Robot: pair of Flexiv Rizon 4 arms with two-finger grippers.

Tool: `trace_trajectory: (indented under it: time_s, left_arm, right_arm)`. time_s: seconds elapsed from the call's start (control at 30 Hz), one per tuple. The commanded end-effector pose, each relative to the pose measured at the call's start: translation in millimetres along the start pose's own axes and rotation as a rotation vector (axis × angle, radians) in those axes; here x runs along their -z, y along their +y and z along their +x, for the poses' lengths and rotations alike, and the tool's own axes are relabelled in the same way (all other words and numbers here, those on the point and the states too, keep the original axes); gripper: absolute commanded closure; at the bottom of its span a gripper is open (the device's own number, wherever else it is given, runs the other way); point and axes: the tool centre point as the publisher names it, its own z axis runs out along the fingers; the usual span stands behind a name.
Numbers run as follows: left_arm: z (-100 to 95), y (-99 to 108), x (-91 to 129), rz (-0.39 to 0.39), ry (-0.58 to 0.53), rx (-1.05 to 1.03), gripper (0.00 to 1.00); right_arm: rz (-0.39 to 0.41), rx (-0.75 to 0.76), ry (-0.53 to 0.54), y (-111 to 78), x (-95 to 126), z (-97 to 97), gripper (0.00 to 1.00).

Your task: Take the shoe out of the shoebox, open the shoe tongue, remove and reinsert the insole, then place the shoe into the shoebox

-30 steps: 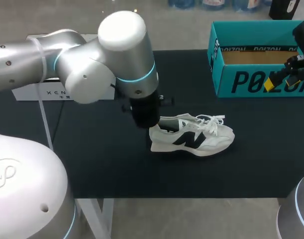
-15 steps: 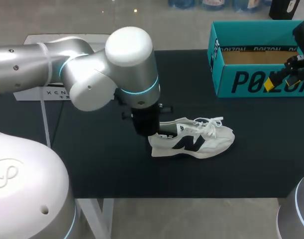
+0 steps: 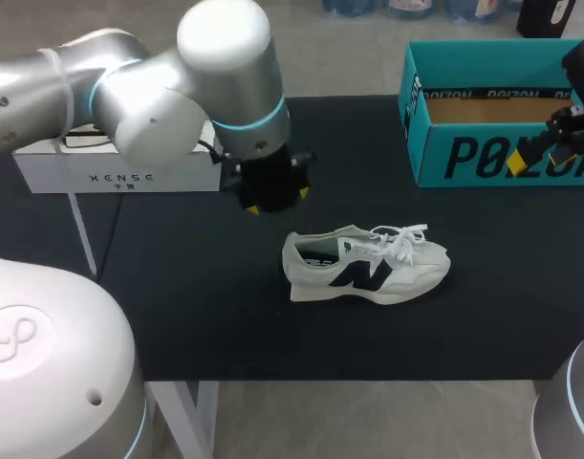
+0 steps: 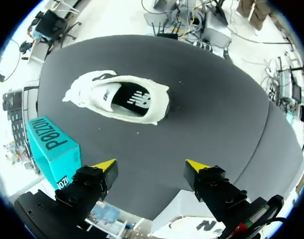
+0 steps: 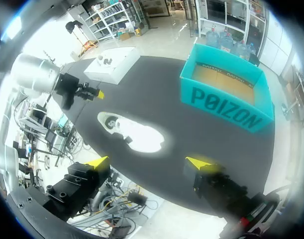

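Shoe (image 3: 368, 268), upright on the table (image 3: 196, 306) near-left of the shoebox (image 3: 483, 158), looks light and soft-sided, so its stiffer heel collar is probably the surest hold; left gripper (image 4: 151, 167), just beyond the heel, and right gripper (image 5: 147, 162) both gape wide, empty.

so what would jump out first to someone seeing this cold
A white shoe sits on its sole in the middle of the black table, its dark insole showing. Behind it to the right stands an open, empty teal box. The big left arm hangs near the heel, jaws open.
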Motion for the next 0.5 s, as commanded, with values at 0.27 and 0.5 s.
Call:
trace_trajectory:
  time_s: [0.27,0.5]
  left_arm:
    - [39.3,27.6,8.0,0.27,-0.112,0.218,0.0]
    - [39.3,27.6,8.0,0.27,-0.112,0.218,0.0]
  right_arm:
    - [0.003,-0.001,-0.001,0.9,-1.0,-0.3,0.0]
    - [0.003,-0.001,-0.001,0.9,-1.0,-0.3,0.0]
